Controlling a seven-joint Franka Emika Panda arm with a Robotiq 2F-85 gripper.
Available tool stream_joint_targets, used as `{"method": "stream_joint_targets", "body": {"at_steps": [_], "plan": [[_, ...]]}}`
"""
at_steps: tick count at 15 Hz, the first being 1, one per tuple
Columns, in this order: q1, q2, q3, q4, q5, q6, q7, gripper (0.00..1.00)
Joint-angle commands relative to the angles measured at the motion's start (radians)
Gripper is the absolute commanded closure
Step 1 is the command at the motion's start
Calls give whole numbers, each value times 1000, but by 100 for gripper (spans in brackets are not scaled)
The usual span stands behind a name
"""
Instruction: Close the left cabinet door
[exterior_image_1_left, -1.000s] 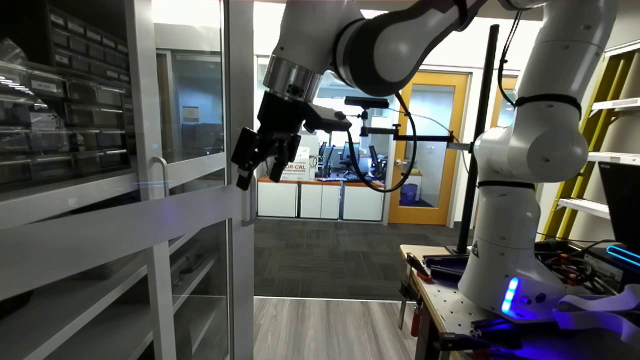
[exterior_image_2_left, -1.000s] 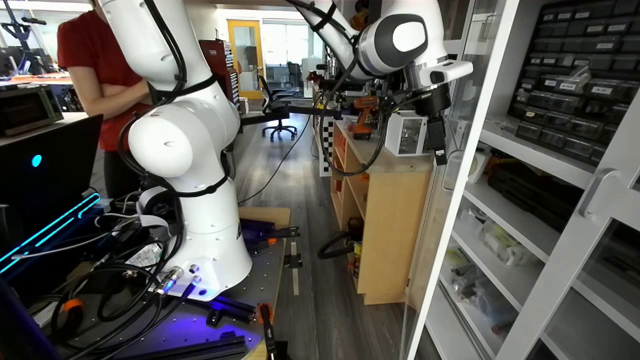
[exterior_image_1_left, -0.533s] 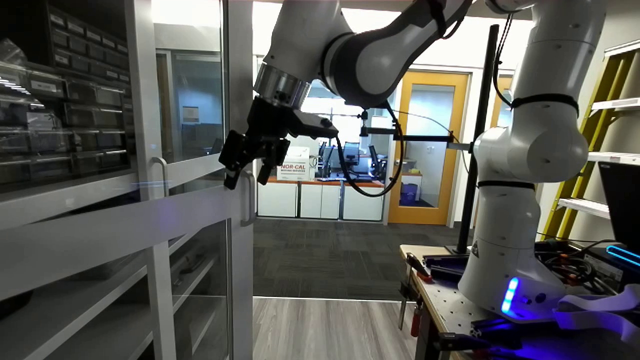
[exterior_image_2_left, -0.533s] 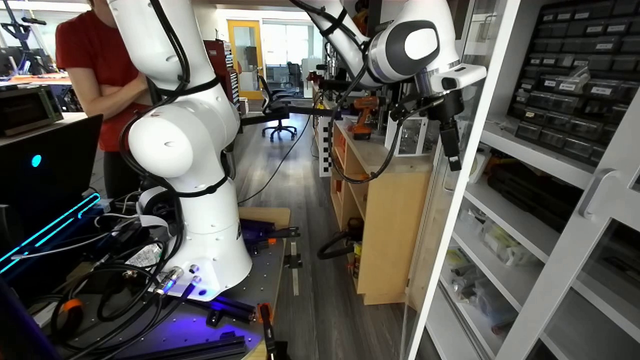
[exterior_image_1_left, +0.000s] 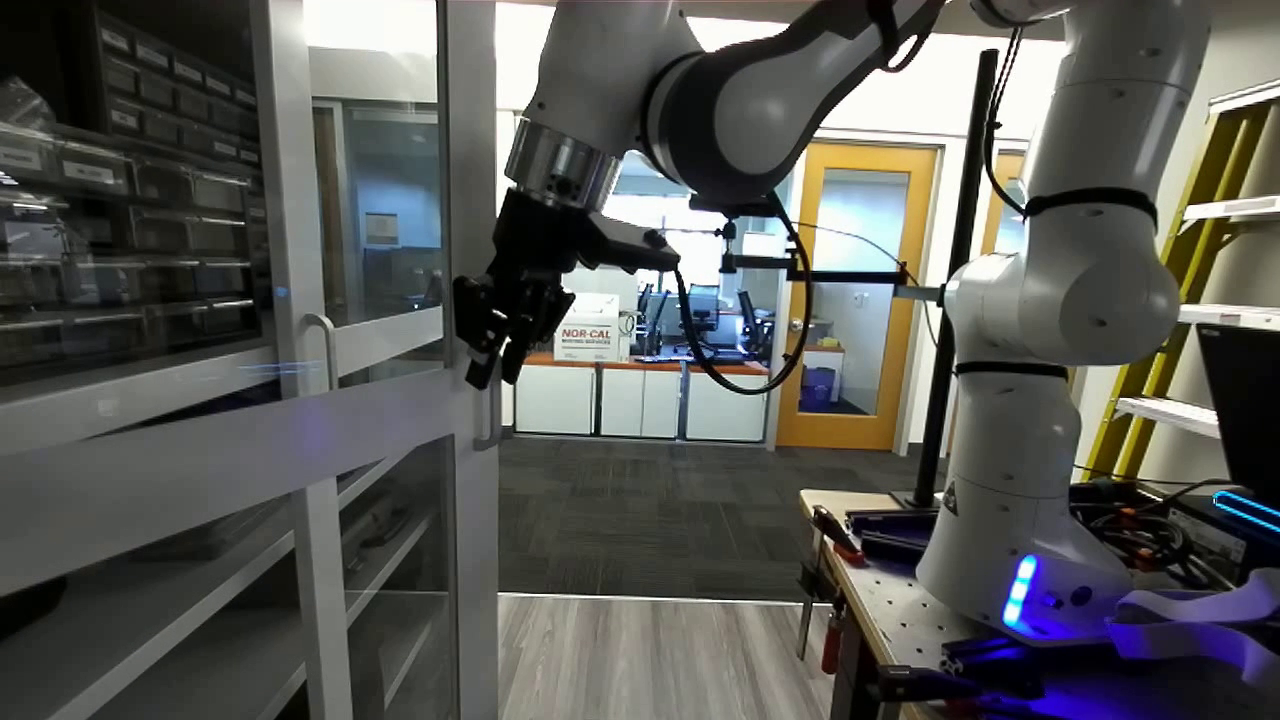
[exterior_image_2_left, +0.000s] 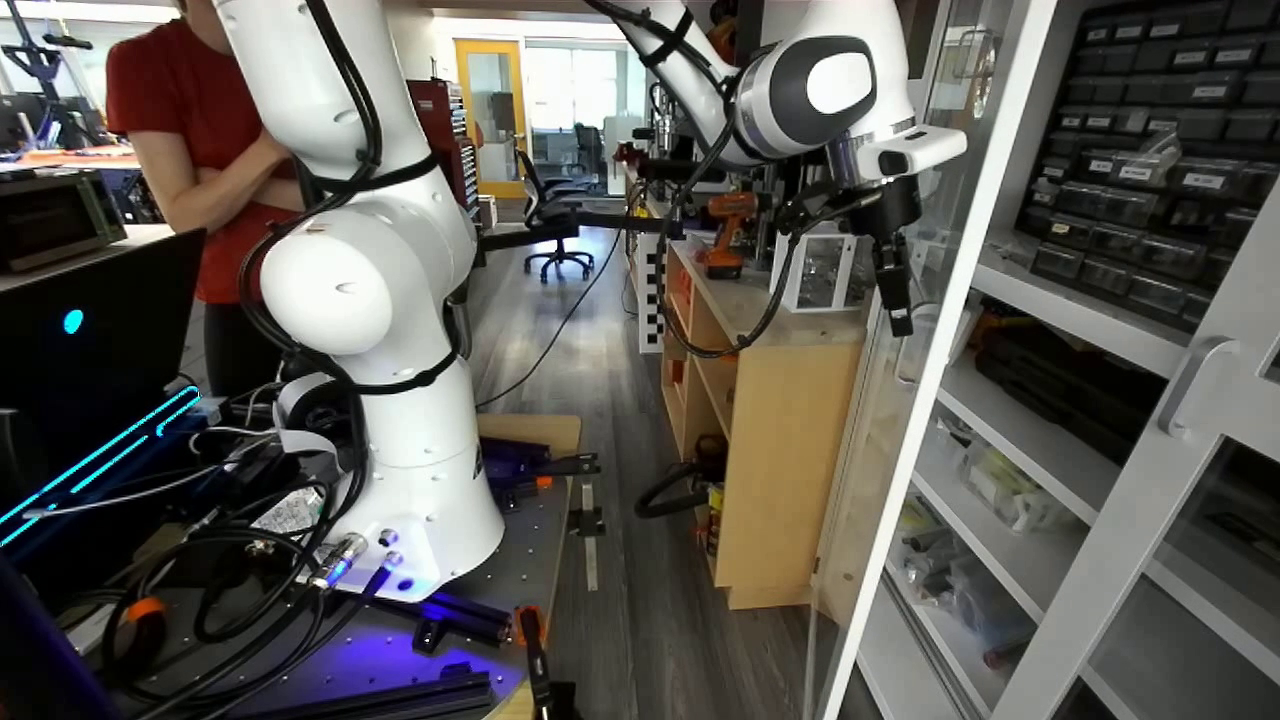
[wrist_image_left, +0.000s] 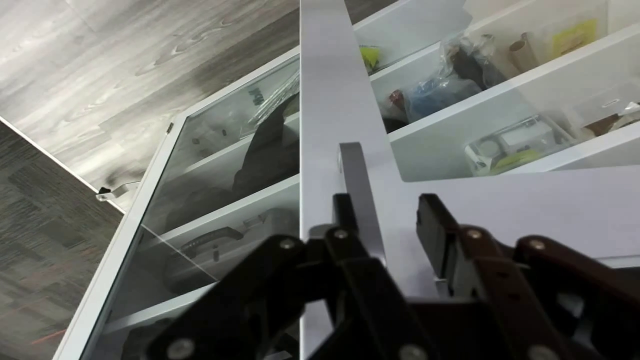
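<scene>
Left cabinet door (exterior_image_1_left: 300, 447): open, with the swing left to do

So the door's the big item here, and it's hanging open. In an exterior view there's a clear gap between its free edge and the neighboring door (exterior_image_2_left: 1111, 560), and you can see right in to the shelves (exterior_image_2_left: 1080, 322). Far as I can judge, the only bit done is that the robot arm (exterior_image_1_left: 1065, 285) is up at the door. What's left is swinging it home till it sits flush; my guess is a plain push does it.

Where's the door from the end effector (exterior_image_1_left: 497, 373)? In an exterior view they overlap at the free edge, and most of the door stretches off toward 8 or 9 o'clock. In the wrist view the door's frame (wrist_image_left: 334, 90) runs roughly 12 to 6 o'clock behind it, with the handle (wrist_image_left: 357, 177) at about 10 or 11 o'clock from its middle.

The end effector is spread: fingers (wrist_image_left: 435, 225) clearly apart, and I don't see anything pinched. One finger is right by the handle, but I can't tell if it's touching it, or if either one touches the frame at all.
</scene>
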Motion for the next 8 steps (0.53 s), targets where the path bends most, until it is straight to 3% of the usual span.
{"method": "stream_joint_targets", "body": {"at_steps": [1,2,4,8], "plan": [[31,-28,-26,6,23,-44,-31,90],[32,-33,-29,5,21,-53,-34,97],[31,-41,-33,2,20,-62,-38,100],[20,-28,-42,11,-2,-49,-56,96]]}}
